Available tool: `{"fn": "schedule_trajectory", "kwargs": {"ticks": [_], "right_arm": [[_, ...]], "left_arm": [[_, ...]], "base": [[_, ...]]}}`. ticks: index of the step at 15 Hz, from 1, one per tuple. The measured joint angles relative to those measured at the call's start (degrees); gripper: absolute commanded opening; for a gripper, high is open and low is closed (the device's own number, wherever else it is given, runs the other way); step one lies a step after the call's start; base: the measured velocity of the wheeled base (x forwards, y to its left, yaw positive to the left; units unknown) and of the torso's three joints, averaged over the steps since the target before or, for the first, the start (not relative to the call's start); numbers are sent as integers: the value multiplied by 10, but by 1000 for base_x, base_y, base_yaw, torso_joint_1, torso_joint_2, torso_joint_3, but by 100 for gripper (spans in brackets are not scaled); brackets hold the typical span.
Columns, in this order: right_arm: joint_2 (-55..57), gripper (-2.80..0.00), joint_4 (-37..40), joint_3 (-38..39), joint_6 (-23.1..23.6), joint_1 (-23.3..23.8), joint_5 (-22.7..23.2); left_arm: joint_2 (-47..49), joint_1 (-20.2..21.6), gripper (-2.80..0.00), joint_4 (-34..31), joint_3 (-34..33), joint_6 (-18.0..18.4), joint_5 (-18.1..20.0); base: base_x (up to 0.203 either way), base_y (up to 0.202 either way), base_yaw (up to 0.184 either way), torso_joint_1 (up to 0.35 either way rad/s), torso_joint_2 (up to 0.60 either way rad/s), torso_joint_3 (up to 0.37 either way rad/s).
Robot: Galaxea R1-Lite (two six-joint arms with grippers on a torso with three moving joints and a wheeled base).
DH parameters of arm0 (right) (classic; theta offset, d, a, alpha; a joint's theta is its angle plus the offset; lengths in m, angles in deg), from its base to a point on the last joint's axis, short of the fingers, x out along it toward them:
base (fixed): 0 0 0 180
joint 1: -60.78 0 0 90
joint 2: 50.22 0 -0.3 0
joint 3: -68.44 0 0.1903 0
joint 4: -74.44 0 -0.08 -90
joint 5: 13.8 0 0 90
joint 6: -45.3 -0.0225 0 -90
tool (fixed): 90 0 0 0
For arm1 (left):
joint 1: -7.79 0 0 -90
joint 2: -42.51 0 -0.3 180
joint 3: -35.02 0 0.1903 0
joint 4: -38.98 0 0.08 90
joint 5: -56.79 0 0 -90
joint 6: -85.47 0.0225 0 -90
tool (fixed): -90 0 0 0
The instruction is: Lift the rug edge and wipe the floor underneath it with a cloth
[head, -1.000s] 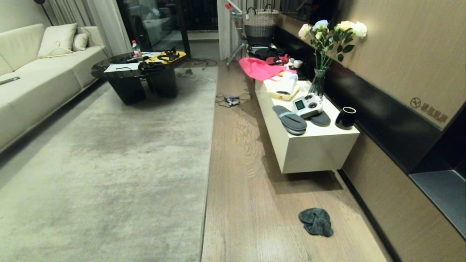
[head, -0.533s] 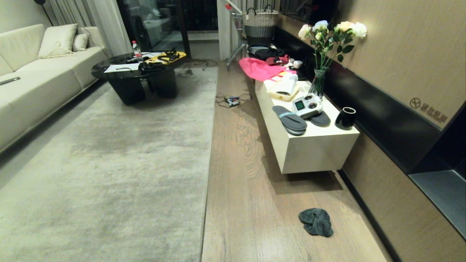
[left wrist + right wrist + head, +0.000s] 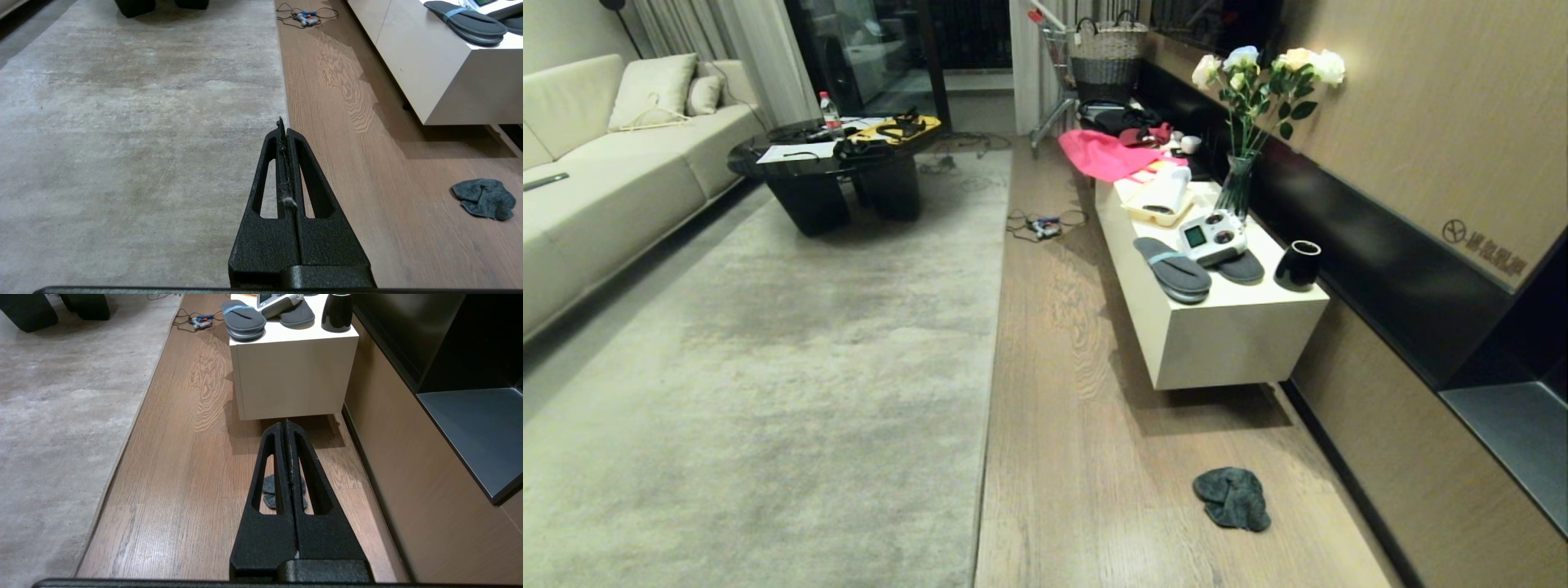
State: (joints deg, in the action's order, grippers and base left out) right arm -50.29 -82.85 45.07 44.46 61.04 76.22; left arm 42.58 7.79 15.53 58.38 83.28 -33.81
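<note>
Rug (image 3: 768, 367) flat beside bare floor (image 3: 1078, 457). Cloth (image 3: 1232, 497) lies in front of a white bench (image 3: 1225, 335) holding slippers (image 3: 1174, 269). Left gripper (image 3: 283, 126) and right gripper (image 3: 287, 425) clenched, empty.

Unreadable logo + characters on wall panel (image 3: 1421, 122)

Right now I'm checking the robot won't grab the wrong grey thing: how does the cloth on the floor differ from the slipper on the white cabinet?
The cloth is a crumpled, lumpy heap; the slipper is flat and long. The cloth lies on the wood floor, the slipper up on the white cabinet. The cloth is plain; the slipper carries a pale blue strap. Both are dark grey.
</note>
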Motion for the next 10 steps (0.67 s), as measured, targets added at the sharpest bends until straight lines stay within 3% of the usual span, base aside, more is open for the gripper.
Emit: {"fn": "schedule_trajectory", "kwargs": {"ticks": [10], "right_arm": [[0,-280,-1,0,-7,0,-1]], "left_arm": [[0,0,-280,0,0,0,0]], "base": [[0,0,0,0,0,0]]}}
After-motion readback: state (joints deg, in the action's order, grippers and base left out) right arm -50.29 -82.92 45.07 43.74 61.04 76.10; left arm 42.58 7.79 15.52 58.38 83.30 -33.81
